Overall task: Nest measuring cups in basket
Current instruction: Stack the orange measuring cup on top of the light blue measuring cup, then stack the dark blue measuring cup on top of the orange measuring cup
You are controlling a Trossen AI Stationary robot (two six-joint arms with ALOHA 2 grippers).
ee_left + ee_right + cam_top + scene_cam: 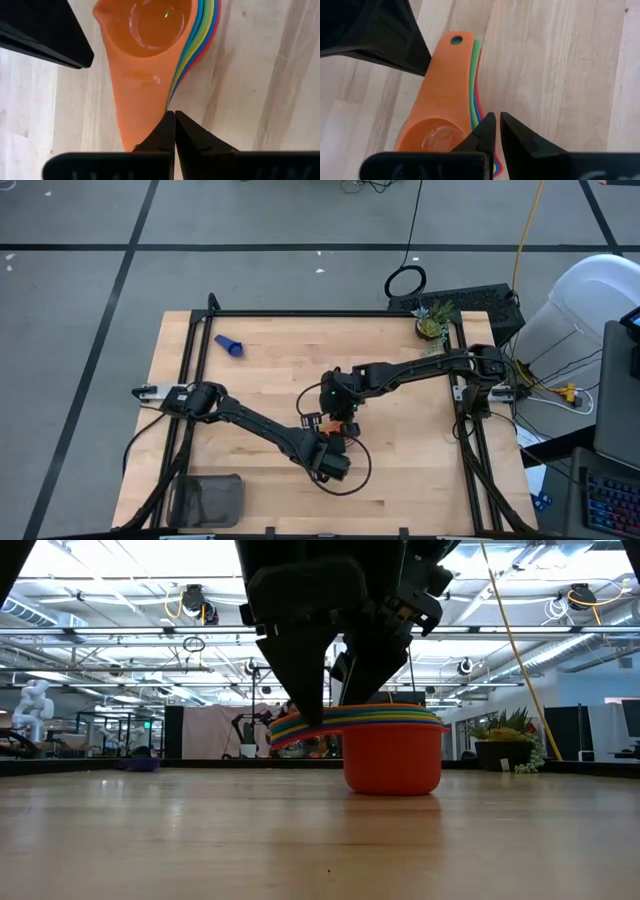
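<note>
While the nested stack of measuring cups (pixel 392 745) sits near the middle of the counter (pixel 260 360), both end effectors are crowded right over it, which is kinda where trouble could start. The left end effector (pixel 175 131) is seen with its fingers nearly pinched together at the tip of the fanned handles, and whether anything is actually clamped can't be told from the wrist view. The right end effector (pixel 494 131) looks almost closed too, set just beside the rim of the stack, and it seems to be pinching the stack's edge. The orange cup (pixel 150 30) is nested on top, with the other colours layered under it. One blue cup (pixel 229 345) is left lying well apart, near the far left of the counter, and the basket (pixel 208 500) is parked at the near left corner, apparently with no cups in it. If the stack gets lifted by the handle tips only, it could probably be tilted or the cups fanned apart and dropped. A bump between the two arms would likely be risked too, since they're packed so close.
</note>
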